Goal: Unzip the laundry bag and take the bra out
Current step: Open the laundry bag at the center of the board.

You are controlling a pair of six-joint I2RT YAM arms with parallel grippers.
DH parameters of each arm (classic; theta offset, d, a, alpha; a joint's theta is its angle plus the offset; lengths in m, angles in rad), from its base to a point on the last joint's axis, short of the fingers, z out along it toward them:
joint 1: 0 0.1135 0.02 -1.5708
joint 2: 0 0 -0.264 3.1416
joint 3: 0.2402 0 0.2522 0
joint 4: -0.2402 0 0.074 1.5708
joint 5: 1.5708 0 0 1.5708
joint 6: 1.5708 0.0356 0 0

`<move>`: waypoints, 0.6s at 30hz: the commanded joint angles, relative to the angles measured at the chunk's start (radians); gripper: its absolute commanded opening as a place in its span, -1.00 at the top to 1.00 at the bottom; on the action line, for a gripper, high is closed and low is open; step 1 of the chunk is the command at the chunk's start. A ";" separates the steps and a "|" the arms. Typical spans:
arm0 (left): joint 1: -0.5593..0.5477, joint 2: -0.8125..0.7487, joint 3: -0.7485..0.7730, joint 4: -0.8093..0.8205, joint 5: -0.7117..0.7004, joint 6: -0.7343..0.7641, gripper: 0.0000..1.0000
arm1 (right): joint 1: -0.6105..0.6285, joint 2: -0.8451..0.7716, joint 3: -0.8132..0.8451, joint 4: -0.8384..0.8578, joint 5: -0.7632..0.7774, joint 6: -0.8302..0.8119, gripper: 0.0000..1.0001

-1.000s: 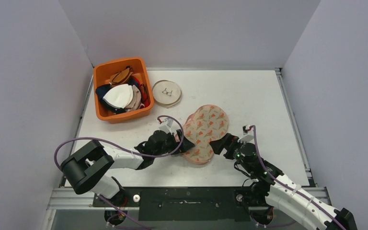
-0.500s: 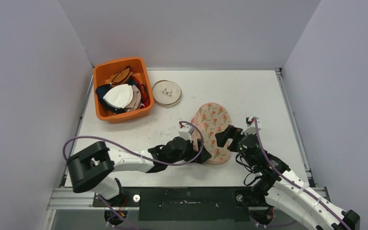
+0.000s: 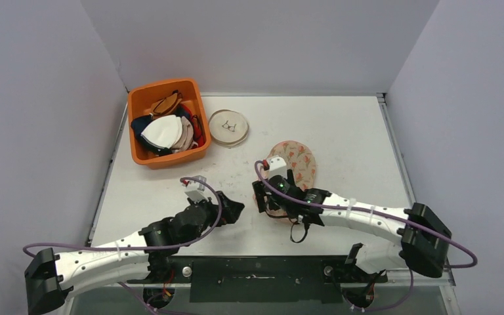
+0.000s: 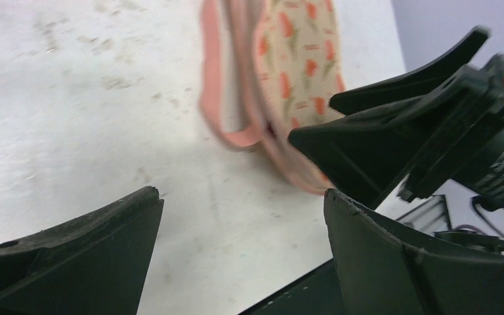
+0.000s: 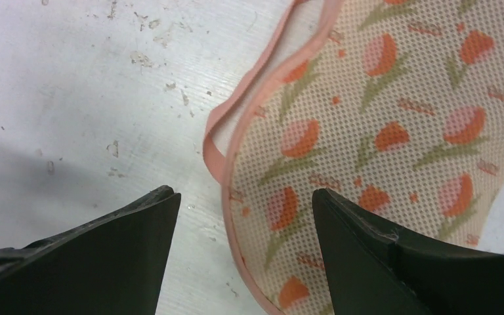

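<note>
The laundry bag [image 3: 296, 159] is beige mesh with orange tulips and pink trim, lying flat right of the table's middle. Its zipper is not discernible, and the bra is hidden. My right gripper [image 3: 266, 199] reaches across the bag to its left side. In the right wrist view this gripper [image 5: 243, 193] is open, its jaws straddling the bag's pink edge [image 5: 226, 164], one over the mesh [image 5: 394, 131] and one over bare table. My left gripper [image 3: 231, 210] hangs open over bare table left of the bag. The left wrist view has the left gripper [image 4: 243, 197] empty, the bag [image 4: 295, 65] ahead.
An orange bin [image 3: 136, 152] full of padded garments stands at the back left. Beside it is a round cream fabric bag with a small bra design printed on it. The right gripper's black body [image 4: 400, 131] sits close on the left gripper's right. The table's near edge [image 4: 289, 289] is just below.
My left arm let go and drew back left, away from the bag, opening wider. My right arm swung left across the bag to its left edge, jaws narrowing slightly.
</note>
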 commanded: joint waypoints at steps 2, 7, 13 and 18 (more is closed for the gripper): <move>0.003 -0.177 -0.100 -0.144 -0.111 -0.112 -0.83 | 0.048 0.152 0.126 0.015 0.103 -0.066 -0.40; 0.002 -0.248 -0.115 -0.209 -0.131 -0.121 -0.83 | 0.062 0.270 0.191 -0.022 0.139 -0.065 -0.06; 0.004 -0.254 -0.121 -0.230 -0.134 -0.120 -0.83 | 0.074 0.292 0.211 -0.061 0.201 -0.046 0.58; 0.004 -0.228 -0.126 -0.192 -0.134 -0.111 -0.83 | 0.089 0.192 0.193 -0.097 0.286 0.002 0.89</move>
